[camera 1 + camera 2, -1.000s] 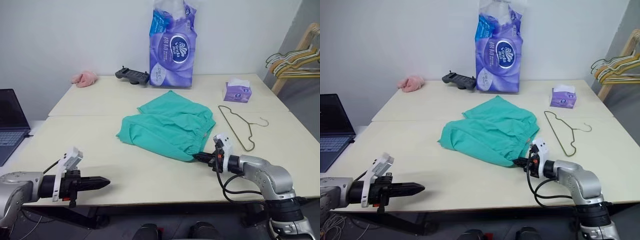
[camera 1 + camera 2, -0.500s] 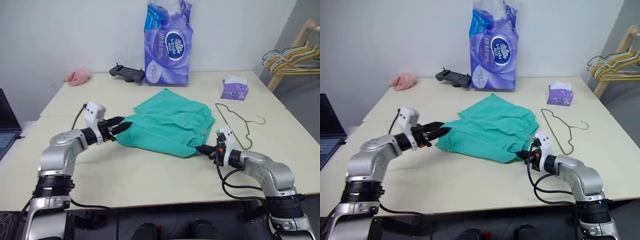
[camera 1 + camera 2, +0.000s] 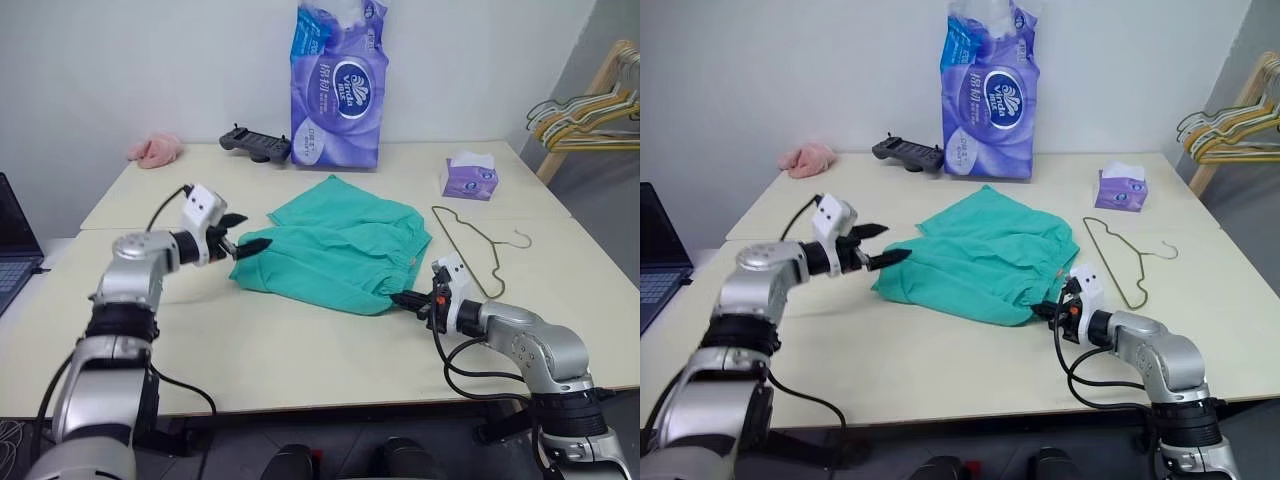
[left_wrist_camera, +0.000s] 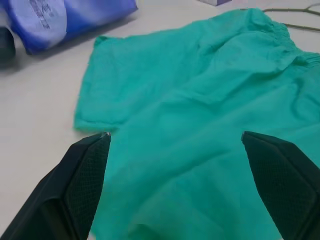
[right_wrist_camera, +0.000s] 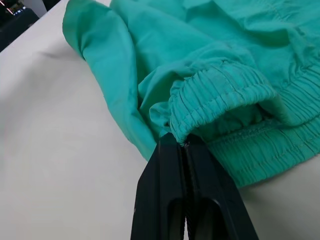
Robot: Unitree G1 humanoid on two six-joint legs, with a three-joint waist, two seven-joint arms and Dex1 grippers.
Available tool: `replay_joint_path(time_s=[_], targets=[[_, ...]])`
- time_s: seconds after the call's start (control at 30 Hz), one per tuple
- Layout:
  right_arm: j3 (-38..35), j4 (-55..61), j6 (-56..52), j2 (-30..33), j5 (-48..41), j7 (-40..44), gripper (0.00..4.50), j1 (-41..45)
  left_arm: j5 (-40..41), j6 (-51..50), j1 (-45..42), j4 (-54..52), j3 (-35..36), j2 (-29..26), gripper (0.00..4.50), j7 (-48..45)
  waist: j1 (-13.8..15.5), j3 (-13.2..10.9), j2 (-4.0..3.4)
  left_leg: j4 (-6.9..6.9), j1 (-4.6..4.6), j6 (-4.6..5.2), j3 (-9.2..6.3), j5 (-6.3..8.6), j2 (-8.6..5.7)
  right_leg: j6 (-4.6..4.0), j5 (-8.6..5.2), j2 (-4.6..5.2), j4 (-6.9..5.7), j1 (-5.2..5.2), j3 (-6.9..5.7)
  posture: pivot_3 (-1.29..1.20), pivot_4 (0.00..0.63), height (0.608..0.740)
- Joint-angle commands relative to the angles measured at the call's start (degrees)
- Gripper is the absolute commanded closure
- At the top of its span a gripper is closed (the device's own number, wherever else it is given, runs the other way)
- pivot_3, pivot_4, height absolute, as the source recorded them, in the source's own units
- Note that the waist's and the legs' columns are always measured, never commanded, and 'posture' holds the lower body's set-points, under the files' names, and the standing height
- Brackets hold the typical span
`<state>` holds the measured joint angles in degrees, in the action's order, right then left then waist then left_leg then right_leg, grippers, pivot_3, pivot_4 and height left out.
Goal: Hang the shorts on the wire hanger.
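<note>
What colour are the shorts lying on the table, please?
The shorts are plain teal-green, clearest in the right wrist view.

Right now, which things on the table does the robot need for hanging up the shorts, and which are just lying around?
Needed for the job:
- shorts, pinched at the waistband by the right gripper
- wire hanger, flat on the table
- left gripper, open at the shorts' edge

Just lying around:
- purple paper pack
- tissue box
- black controller
- pink cloth
- laptop

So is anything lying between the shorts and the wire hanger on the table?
Nothing visible. The wire hanger lies flat beside the shorts, with bare table between them. The right gripper is shut on the waistband.
</note>
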<state>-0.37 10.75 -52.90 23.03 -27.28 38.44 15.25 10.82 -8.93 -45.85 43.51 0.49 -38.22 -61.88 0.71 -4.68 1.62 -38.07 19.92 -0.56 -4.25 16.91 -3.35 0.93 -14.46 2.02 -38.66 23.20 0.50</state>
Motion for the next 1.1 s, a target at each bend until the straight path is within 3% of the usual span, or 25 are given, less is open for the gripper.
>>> replay_joint_path(time_s=[0.03, 0.23, 0.37, 0.63, 0.73, 1.1], targets=[[0.2, 0.5, 0.9, 0.0, -0.9, 0.3, 4.5, 1.6, -4.6, 0.7, -8.5, 12.6, -4.1, -1.7, 0.05, -10.4, 0.0, 0.0, 0.04, -0.01, 0.02, 0.0, 0.0, 0.0, -0.02, -0.09, 0.05, 0.01, -0.02, 0.01, -0.02, 0.06, 0.075, 0.74], [0.5, 0.6, 1.1, -0.4, -1.0, -0.1, 4.5, 1.8, -10.5, -3.0, -16.6, 27.1, -7.9, -0.2, 0.05, -17.8, -0.8, -0.1, 0.12, 0.02, 0.1, 0.06, 0.0, 0.04, -0.01, -0.01, 0.0, -0.06, 0.03, 0.05, -0.05, 0.03, 0.07, 0.74], [-0.5, 1.7, 1.2, -0.2, -1.4, -1.0, 4.5, 0.5, -16.2, 0.0, -16.5, 29.6, -11.5, 0.0, 0.05, -17.3, -1.1, -0.1, 0.19, 0.02, 0.12, 0.07, -0.01, 0.04, 0.01, 0.01, -0.01, -0.03, 0.01, 0.09, -0.03, 0.0, 0.069, 0.74], [-0.8, 4.0, 0.9, -0.3, -2.5, -2.7, 4.5, -1.7, -20.9, 5.4, -15.6, 31.8, -11.1, -0.2, 0.05, -10.9, -1.1, -0.2, 0.23, 0.0, 0.19, 0.06, -0.08, 0.04, 0.01, 0.26, -0.15, 0.03, 0.0, 0.12, -0.09, -0.01, 0.074, 0.74], [-0.8, 4.1, 0.8, -0.1, -2.5, -2.7, 4.5, -1.8, -20.2, 6.5, -15.7, 32.1, -9.2, 0.3, 0.64, -8.4, -1.1, -0.2, 0.24, 0.0, 0.2, 0.06, -0.1, 0.04, 0.02, 0.28, -0.16, 0.04, 0.0, 0.12, -0.1, -0.01, 0.074, 0.74], [-0.1, 2.2, 1.3, -0.2, -2.1, -2.2, 4.5, 0.3, -19.6, 7.7, -14.6, 32.2, -6.5, -1.0, 4.12, -9.2, -1.1, -0.2, 0.25, 0.0, 0.23, 0.06, -0.11, 0.04, 0.01, 0.27, -0.16, 0.04, -0.02, 0.15, -0.14, 0.01, 0.074, 0.74]])
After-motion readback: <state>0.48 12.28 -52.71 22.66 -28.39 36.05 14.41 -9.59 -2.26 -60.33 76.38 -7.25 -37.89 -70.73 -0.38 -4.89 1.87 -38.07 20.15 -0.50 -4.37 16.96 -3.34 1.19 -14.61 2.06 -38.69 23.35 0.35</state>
